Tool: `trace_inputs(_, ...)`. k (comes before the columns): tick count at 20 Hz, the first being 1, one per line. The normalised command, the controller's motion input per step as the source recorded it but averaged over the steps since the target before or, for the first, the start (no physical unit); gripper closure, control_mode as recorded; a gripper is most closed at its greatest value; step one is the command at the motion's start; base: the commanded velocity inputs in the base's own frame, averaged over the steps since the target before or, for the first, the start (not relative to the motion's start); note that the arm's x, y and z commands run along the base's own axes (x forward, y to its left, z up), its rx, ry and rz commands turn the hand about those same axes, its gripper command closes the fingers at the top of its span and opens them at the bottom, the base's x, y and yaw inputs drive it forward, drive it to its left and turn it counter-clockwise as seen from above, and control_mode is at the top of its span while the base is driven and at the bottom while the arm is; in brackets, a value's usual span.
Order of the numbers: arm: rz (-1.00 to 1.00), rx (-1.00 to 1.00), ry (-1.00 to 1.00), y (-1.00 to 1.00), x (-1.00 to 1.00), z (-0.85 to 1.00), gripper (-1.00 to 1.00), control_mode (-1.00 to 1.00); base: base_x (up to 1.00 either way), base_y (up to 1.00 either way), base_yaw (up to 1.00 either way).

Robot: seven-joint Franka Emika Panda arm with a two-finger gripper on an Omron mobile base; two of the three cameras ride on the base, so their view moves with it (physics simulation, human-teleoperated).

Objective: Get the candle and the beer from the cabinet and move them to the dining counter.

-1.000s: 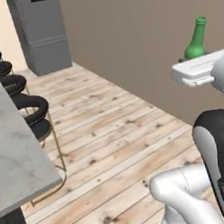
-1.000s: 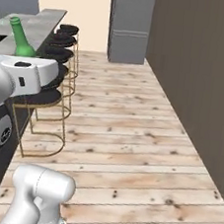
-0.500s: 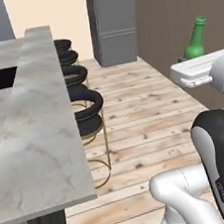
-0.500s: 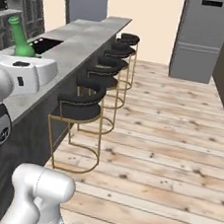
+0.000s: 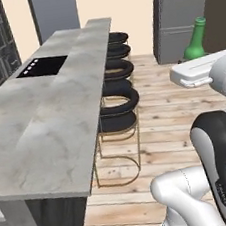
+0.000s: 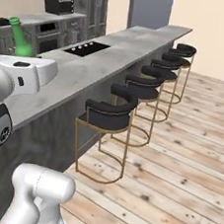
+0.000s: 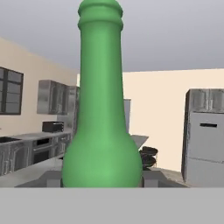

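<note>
The beer (image 7: 101, 131), a green glass bottle, stands upright between my gripper's (image 7: 101, 179) two dark fingertips (image 7: 51, 178), and the gripper is shut on its body. From the base cameras the beer's neck (image 5: 196, 43) (image 6: 19, 38) rises above my white hand, held in the air. The dining counter (image 5: 46, 129) (image 6: 105, 58), a long island with a pale grey marble top, stretches ahead to the left of the held bottle. The candle is out of view.
A black cooktop (image 5: 42, 67) is set into the island's top. Several black stools with gold legs (image 5: 116, 112) (image 6: 111, 116) line its near side on the wooden floor. A tall grey fridge (image 5: 185, 14) stands at the back wall.
The whole picture has swung as the base turned: the island has come from the left edge into full view. The beer stays in my grip at the same height.
</note>
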Motion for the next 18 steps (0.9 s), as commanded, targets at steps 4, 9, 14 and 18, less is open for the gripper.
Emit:
trace_inputs(4,0.0,0.0,0.0,0.0,0.0,0.0,1.0,1.0,0.13,-0.69,0.46)
trace_inputs(9,0.0,0.0,0.0,0.0,0.0,0.0,1.0,1.0,0.28,-0.65,0.48)
trace_inputs(14,0.0,0.0,0.0,0.0,0.0,0.0,1.0,1.0,0.45,-0.59,0.48)
trace_inputs(18,0.0,0.0,0.0,0.0,0.0,0.0,1.0,1.0,0.57,-0.5,0.49)
